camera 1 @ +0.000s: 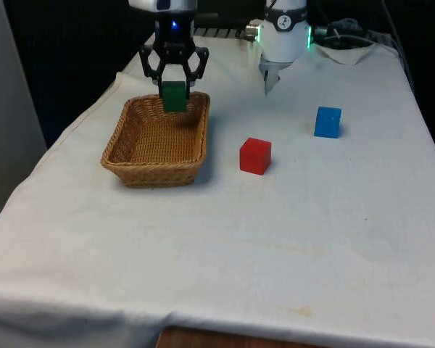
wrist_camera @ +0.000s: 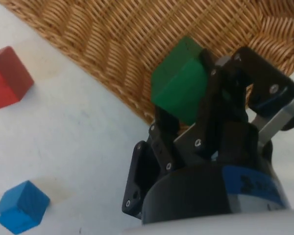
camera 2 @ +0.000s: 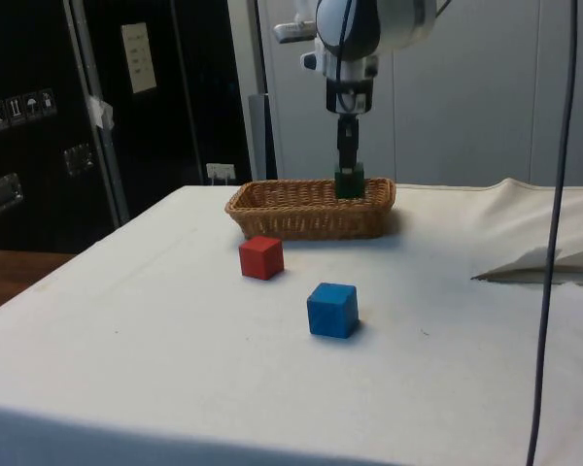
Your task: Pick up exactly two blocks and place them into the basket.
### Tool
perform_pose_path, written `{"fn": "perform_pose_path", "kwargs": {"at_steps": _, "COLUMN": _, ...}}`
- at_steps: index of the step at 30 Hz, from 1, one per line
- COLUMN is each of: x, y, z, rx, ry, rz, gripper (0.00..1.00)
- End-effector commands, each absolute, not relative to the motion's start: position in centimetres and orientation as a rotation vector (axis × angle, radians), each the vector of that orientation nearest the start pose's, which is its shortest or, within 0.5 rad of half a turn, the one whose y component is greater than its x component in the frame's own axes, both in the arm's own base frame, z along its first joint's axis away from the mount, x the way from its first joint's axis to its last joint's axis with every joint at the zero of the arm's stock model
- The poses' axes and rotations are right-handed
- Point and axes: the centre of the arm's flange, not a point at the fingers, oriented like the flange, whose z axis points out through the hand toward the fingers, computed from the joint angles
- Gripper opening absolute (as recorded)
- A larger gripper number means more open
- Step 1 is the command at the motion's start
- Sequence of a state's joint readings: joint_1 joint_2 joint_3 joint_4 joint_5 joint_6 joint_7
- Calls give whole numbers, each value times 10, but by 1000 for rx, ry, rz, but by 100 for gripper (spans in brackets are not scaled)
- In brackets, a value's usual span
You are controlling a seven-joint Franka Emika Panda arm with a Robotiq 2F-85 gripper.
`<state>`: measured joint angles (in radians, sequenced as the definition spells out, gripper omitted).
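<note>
Surface point(camera 1: 225, 239): covered by a white cloth, creased toward the near edge, with faint stains in the front view near the bottom. Cloth folds and bunches at the far corner on the front view's right.

Tool point(camera 1: 175, 95) is clamped on a green block point(camera 1: 175, 96); the wrist view shows both fingers point(wrist_camera: 220, 93) pressed on opposite faces of the green block point(wrist_camera: 179, 85). The block hangs above the basket's far end, near its far rim, and in the side view its lower part sits below the rim line. It does not touch the basket floor.

Basket point(camera 1: 130, 163): woven wicker, rectangular, on the front view's left half of the surface.

Red block point(camera 1: 255, 156) rests on the cloth just beside the basket, toward the front view's right. Blue block point(camera 1: 328, 122) lies farther right, apart from the red one. Both are outside the basket.

Room: dark cabinets point(camera 2: 39, 116) with labels behind the surface in the side view, pale wall panels point(camera 2: 466, 107) beyond the basket, and a grey cable point(camera 2: 554, 233) hanging down at the side view's right.
</note>
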<state>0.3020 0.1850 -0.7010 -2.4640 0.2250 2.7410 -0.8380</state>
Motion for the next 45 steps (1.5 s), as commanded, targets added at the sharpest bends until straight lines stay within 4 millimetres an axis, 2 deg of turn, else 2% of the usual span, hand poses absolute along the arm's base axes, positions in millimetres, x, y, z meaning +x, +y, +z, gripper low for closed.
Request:
{"fn": "perform_pose_path", "kwargs": {"at_steps": 1, "x": 449, "y": -202, "z": 251, "rx": -3201, "ry": -420, "rz": -204, "gripper": 2}}
{"fn": "perform_pose_path", "kwargs": {"at_steps": 10, "x": 448, "y": -206, "z": 231, "rx": -3216, "ry": -424, "rz": -157, "gripper": 2}}
{"fn": "perform_pose_path", "kwargs": {"at_steps": 17, "x": 448, "y": -206, "z": 231, "rx": -3196, "ry": -429, "rz": -178, "gripper": 2}}
{"fn": "perform_pose_path", "kwargs": {"at_steps": 19, "x": 448, "y": -207, "z": 231, "rx": -3194, "ry": -425, "rz": -176, "gripper": 18}}
{"fn": "perform_pose_path", "kwargs": {"at_steps": 25, "x": 447, "y": -208, "z": 228, "rx": -3202, "ry": -421, "rz": -154, "gripper": 75}}
{"fn": "perform_pose_path", "kwargs": {"at_steps": 26, "x": 448, "y": -207, "z": 230, "rx": -3190, "ry": -421, "rz": -170, "gripper": 90}}
{"fn": "perform_pose_path", "kwargs": {"at_steps": 27, "x": 448, "y": -207, "z": 230, "rx": -3191, "ry": -421, "rz": -168, "gripper": 97}}
{"fn": "perform_pose_path", "kwargs": {"at_steps": 28, "x": 448, "y": -207, "z": 230, "rx": -3191, "ry": -421, "rz": -168, "gripper": 100}}
{"fn": "perform_pose_path", "kwargs": {"at_steps": 33, "x": 447, "y": -208, "z": 228, "rx": -3201, "ry": -418, "rz": -152, "gripper": 100}}
{"fn": "perform_pose_path", "kwargs": {"at_steps": 40, "x": 453, "y": -216, "z": 244, "rx": -3192, "ry": -416, "rz": -180, "gripper": 100}}
{"fn": "perform_pose_path", "kwargs": {"at_steps": 41, "x": 454, "y": -214, "z": 242, "rx": -3193, "ry": -412, "rz": -187, "gripper": 100}}
{"fn": "perform_pose_path", "kwargs": {"at_steps": 45, "x": 456, "y": -217, "z": 258, "rx": -3182, "ry": -416, "rz": -202, "gripper": 100}}
